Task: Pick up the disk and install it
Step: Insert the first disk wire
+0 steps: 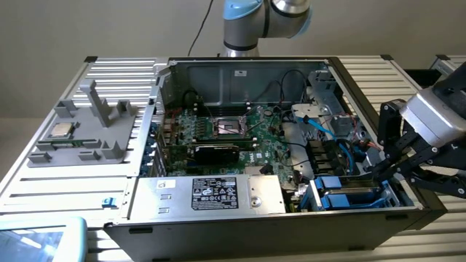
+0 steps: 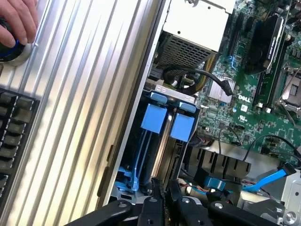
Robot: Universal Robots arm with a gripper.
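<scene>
In the near corner of the open black tower computer case (image 1: 218,226), at the exterior view's right: the flat silver-grey disk in its bright blue plastic carrier (image 1: 344,197) stands on edge in the drive bay, just beside the large silver box with a black label (image 1: 251,194)

The black linkage hand (image 1: 380,176) reaches in over the case wall, tips down at the bay. In the wrist view the hand (image 2: 163,186) is closed to a narrow gap. The tips look pinched on the disk's near edge, though the contact itself is partly hidden. The carrier's two blue tabs (image 2: 154,117) sit side by side further along the bay

Judgement: the step in hand is seating the disk, and it looks mostly in but not confirmed latched

To do it well:
- hold the carrier square to the bay rails and push straight along the slot with no twist
- watch the thin blue ribbon cable (image 2: 273,176) and the black cable bundle (image 2: 197,77), both close to the bay, so nothing gets trapped under the carrier
- mind the hand's links against the case wall, since clearance looks tight
- go slow, as the green motherboard (image 2: 225,113) is right next door

Off to the side, a person's fingers (image 2: 19,19) rest at the edge of the ribbed aluminium surface (image 2: 80,94), well apart from the hand. The grey fixture tray with a small square chip (image 1: 60,130) is untouched
</scene>
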